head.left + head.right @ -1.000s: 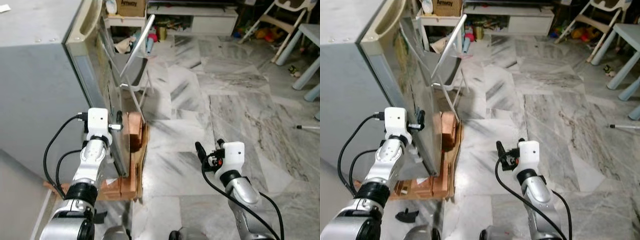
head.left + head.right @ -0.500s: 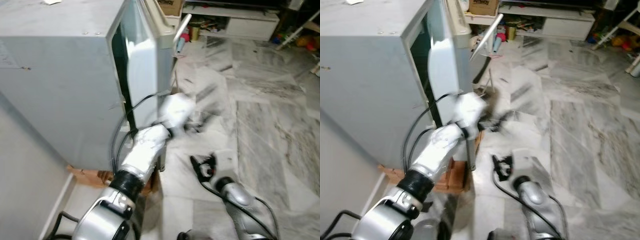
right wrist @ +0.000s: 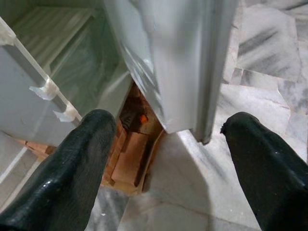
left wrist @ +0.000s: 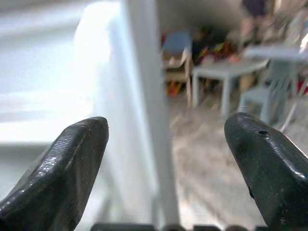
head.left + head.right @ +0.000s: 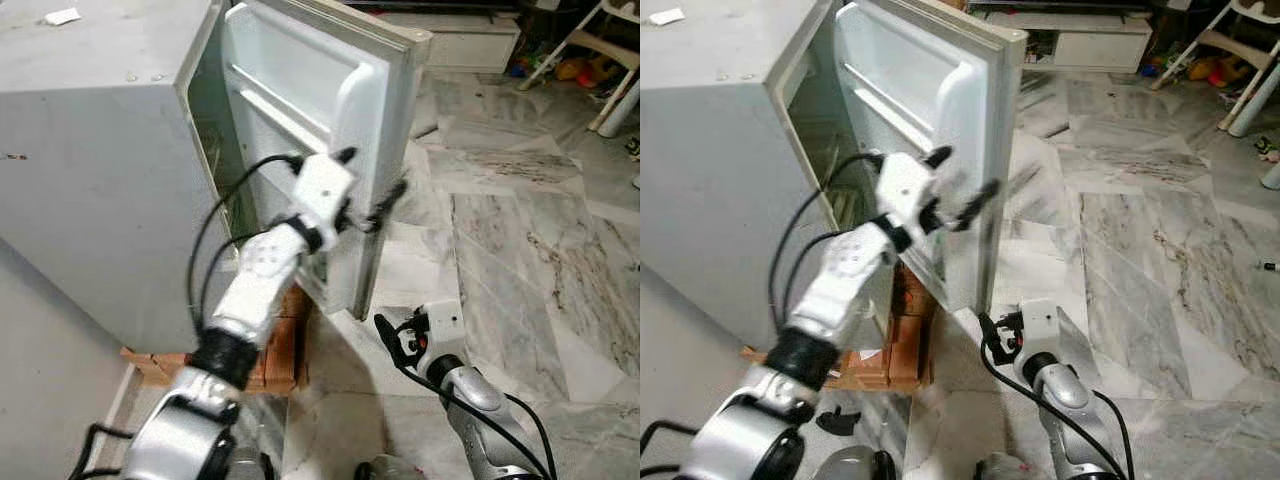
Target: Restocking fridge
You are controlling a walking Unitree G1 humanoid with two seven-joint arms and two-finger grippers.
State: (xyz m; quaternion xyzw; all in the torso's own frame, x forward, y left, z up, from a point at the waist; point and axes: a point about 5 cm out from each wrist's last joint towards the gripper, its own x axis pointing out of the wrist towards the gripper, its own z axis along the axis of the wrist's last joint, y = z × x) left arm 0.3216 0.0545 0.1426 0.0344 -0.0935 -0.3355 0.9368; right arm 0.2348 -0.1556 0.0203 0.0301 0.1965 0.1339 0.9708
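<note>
Small grey fridge (image 5: 100, 150) standing on wooden blocks (image 5: 275, 355) on the marble floor (image 5: 500, 230), its door (image 5: 330, 130) swung wide; white inner door shelves bare, cabinet interior too dim to tell contents. Left gripper (image 5: 368, 190) raised at the door's free edge, fingers (image 4: 62, 163) spread either side of it without clamping. Right gripper (image 5: 392, 338) low near the door's bottom corner, fingers (image 3: 72, 168) wide apart, holding nothing.
</note>
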